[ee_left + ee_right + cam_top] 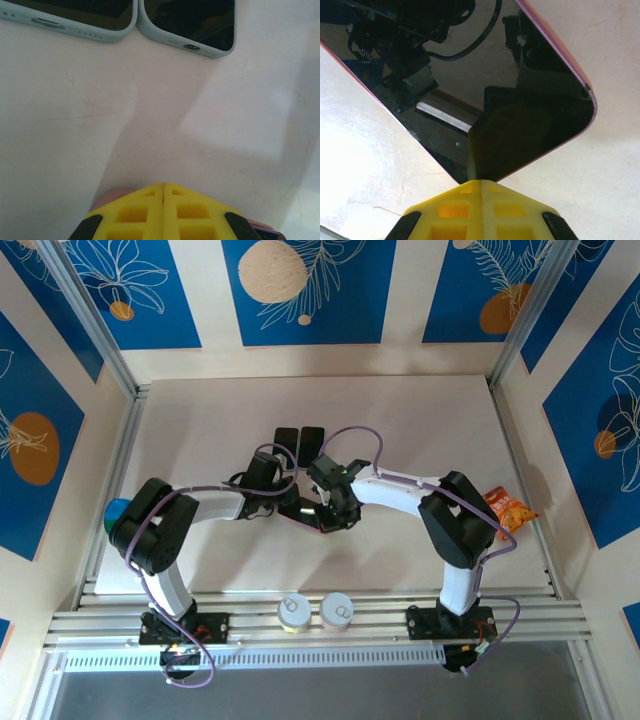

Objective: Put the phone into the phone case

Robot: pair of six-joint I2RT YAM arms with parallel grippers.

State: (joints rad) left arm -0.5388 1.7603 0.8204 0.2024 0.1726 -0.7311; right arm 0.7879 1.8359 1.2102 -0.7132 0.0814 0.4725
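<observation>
free: far table [430, 420] | blocked: cans [295, 612] (near edge), snack bag [510, 510] seemingly against right arm [455, 520]

We've got a pale matte desk [420, 430] with faint scratches in the surface. At far centre are the left case [287, 440] and right case [312, 438], both pale blue with dark faces. They lie flat, just beside each other, and we can't tell if anything's inside them. Mid-desk, closer to the near edge, is the phone [520, 75]. It lies flat, glossy black face up, with a pinkish edge, turned at an angle to the cases. An orange snack bag [508, 510] sits at the right edge. At the left edge is a blue object [118, 510], mostly hidden. On the near rail [380, 625], a can [295, 612] and a second can [337, 610] stand side by side.
</observation>
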